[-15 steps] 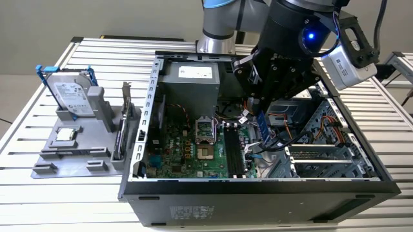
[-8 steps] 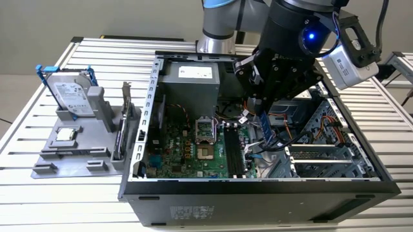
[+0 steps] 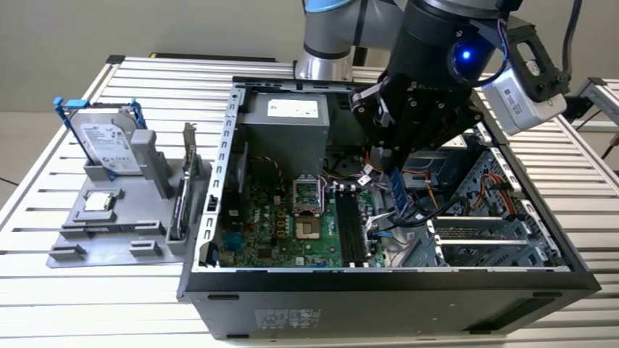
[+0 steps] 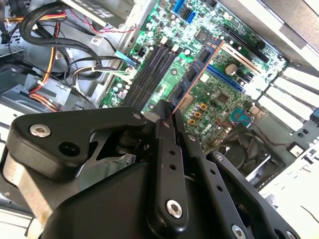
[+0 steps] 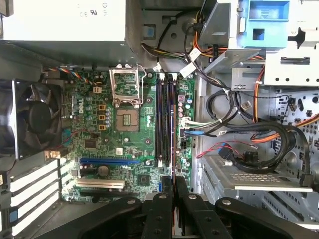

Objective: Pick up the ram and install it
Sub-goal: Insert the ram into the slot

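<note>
My gripper hangs inside the open computer case, shut on the ram, a narrow blue-green stick with black chips held on edge. In the second wrist view the ram sticks out from between the fingers over the green motherboard. In the first wrist view the ram shows edge-on, lined up along the black memory slots but well above the board and off to their drive-cage side. It does not touch a slot. The slots lie beside the CPU socket.
A grey fixture at the exterior view's left holds a silver hard drive in a blue frame and a card with a metal bracket. The power supply, cable bundles and drive cage crowd the case around the gripper.
</note>
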`<state>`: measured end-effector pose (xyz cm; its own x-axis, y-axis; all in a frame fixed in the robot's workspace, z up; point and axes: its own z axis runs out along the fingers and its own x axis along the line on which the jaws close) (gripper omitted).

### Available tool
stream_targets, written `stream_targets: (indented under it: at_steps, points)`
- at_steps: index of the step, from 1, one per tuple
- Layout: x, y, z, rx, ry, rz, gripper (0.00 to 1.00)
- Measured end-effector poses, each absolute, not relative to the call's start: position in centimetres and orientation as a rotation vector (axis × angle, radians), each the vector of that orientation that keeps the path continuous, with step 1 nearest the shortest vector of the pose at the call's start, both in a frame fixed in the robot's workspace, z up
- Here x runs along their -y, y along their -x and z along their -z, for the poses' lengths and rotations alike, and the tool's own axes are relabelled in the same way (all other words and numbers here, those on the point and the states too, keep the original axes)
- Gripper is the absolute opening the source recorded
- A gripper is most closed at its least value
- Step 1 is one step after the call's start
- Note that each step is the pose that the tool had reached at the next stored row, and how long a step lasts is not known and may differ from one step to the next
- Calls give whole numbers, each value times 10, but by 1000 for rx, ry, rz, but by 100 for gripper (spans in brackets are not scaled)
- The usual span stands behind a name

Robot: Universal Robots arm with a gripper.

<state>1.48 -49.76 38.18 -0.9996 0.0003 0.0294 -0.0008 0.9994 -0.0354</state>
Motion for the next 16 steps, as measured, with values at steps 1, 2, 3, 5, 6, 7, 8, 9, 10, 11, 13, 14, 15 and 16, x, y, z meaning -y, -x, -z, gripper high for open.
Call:
stream_targets:
  at_steps: [1, 2, 3, 5, 6, 7, 8, 9, 10, 11, 13, 14, 15, 16]
  points:
    - [498, -15, -381, 3112, 0, -56, 0]
    - [497, -15, -381, 3112, 0, -56, 0]
    - [497, -15, -380, 3112, 0, -57, 0]
    - [497, -15, -379, 3112, 0, -58, 0]
    - [497, -16, -378, 3112, 0, -58, 0]
    - [497, -16, -378, 3112, 0, -58, 0]
    - [497, -16, -377, 3112, 0, -59, 0]
    - [497, -17, -377, 3112, 0, -59, 0]
    - [497, -17, -376, 3112, 0, -59, 0]
    - [497, -18, -376, 3112, 0, -59, 0]
    - [497, -19, -375, 3112, 0, -59, 0]
    - [497, -20, -375, 3112, 0, -59, 0]
    - [497, -21, -375, 3112, 0, -59, 0]
    - [497, -22, -374, 3112, 0, -59, 0]
